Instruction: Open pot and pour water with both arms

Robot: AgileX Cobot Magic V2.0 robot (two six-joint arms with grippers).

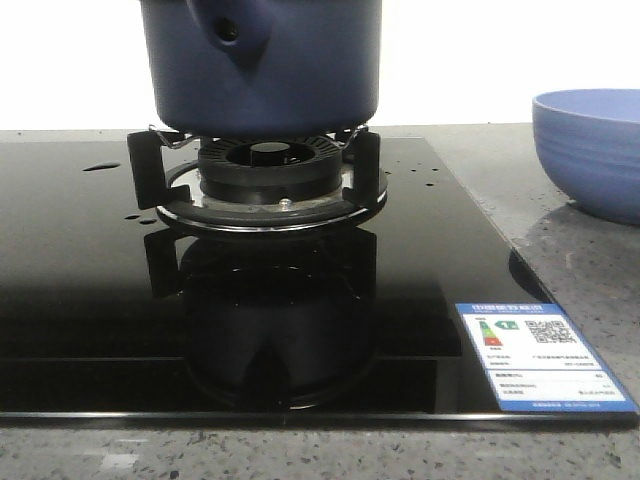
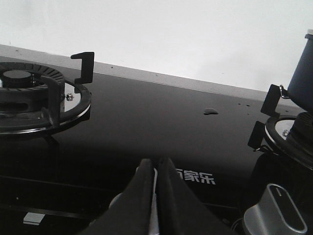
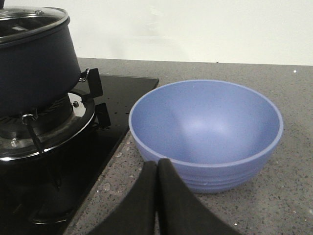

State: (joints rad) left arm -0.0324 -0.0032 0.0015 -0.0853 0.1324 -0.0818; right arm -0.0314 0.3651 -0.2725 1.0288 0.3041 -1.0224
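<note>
The dark navy pot (image 1: pixel 262 62) stands on the gas burner's black supports (image 1: pixel 265 175), its handle stub with a small hole facing the front view. In the right wrist view the pot (image 3: pixel 34 68) carries a glass lid (image 3: pixel 29 19) with a metal rim. A sliver of the pot (image 2: pixel 303 73) shows in the left wrist view. My left gripper (image 2: pixel 156 169) is shut and empty above the black glass hob, between the two burners. My right gripper (image 3: pixel 157 169) is shut and empty over the grey counter, just in front of the light blue bowl. Neither gripper shows in the front view.
A light blue ribbed bowl (image 3: pixel 205 132) sits on the speckled counter right of the hob; it also shows in the front view (image 1: pixel 590 150). A second, bare burner (image 2: pixel 34 93) lies left of the pot. A silver knob (image 2: pixel 276 210) and an energy label (image 1: pixel 540 365) are at the hob's front.
</note>
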